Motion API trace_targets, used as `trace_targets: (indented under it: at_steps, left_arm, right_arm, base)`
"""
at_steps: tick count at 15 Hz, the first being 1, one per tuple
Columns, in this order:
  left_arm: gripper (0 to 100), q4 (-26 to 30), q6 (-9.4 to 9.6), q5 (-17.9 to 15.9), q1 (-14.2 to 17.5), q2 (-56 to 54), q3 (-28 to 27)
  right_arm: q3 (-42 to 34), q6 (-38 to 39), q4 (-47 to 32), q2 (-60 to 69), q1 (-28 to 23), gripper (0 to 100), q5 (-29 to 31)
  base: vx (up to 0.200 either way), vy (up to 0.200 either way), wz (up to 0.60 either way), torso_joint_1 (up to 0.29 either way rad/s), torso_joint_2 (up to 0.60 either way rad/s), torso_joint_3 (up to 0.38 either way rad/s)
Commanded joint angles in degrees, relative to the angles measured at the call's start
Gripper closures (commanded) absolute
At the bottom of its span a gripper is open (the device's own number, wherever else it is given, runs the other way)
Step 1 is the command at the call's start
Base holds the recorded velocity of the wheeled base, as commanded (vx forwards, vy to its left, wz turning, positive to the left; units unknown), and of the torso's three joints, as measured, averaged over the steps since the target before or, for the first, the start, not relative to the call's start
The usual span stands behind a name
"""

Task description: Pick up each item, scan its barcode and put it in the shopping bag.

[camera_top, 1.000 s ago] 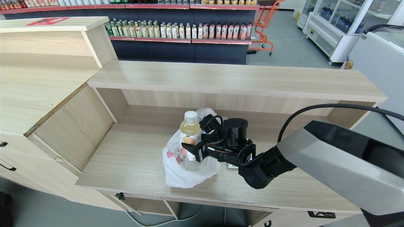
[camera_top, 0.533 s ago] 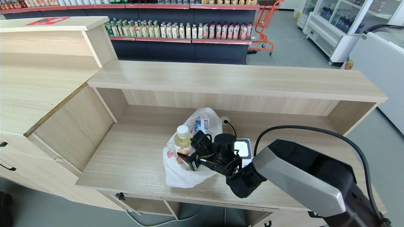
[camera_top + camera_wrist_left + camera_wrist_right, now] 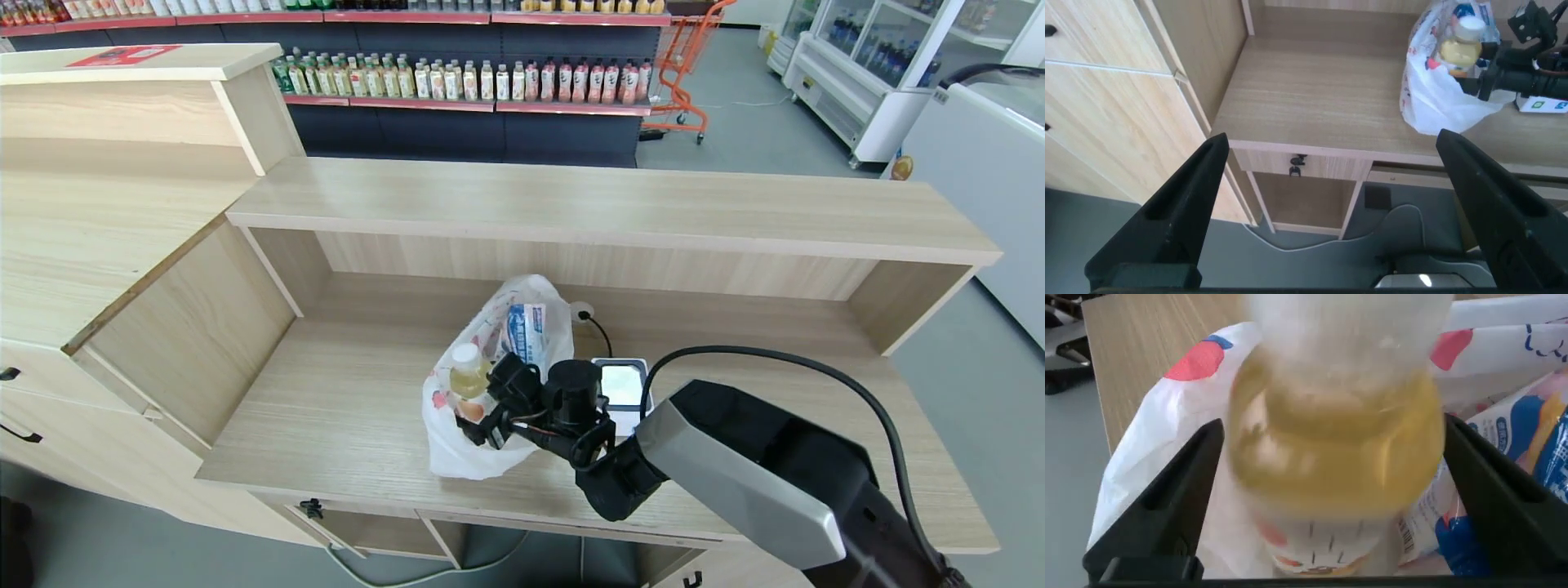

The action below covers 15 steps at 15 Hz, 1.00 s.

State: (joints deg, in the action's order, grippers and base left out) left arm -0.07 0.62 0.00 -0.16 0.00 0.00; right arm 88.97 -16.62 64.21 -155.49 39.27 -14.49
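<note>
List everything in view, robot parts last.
shopping bag: 1, white with red and blue prints, on the wooden counter
bottle: 1, yellow drink, white cap, upright in the bag's mouth
packet: 1, blue and white, inside the bag
scanner: 1, white, on the counter at the bag's right
shelf bottles: many, mixed colours, store shelf behind
trolley: 1, orange, beside that shelf
right gripper: black, open around bottle
left gripper: black, open, apart from the bag

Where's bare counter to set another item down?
Free: light wooden lower counter between the left side panel and the white plastic shopping bag; also right of the white scanner. Crowded: middle, where right claw is open around the clear bottle of yellow drink at the bag's mouth.
</note>
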Motion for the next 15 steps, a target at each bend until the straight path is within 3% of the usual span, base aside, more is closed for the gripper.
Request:
trace_targets:
  at_steps: [1, 9, 15]
  left_arm:
    - [0, 0.0, -0.01, 0.0, 0.0, 0.1, 0.0]
    - [0, 0.0, -0.01, 0.1, 0.0, 0.0, 0.0]
    - [0, 0.0, -0.01, 0.1, 0.0, 0.0, 0.0]
  right_arm:
    - [0.4, 0.5, -0.2, 0.5, 0.0, 0, 0.0]
    - [-3.4, 13.8, -5.5, 13.8, -0.9, 0, 0.5]
    - [-7.1, 15.6, -6.1, 20.0, -6.4, 0, 0.5]
  base:
    - [0.0, 0.0, 0.0, 0.0, 0.0, 0.0]
    - [0.0, 0.0, 0.0, 0.0, 0.0, 0.0]
    - [0.0, 0.0, 0.0, 0.0, 0.0, 0.0]
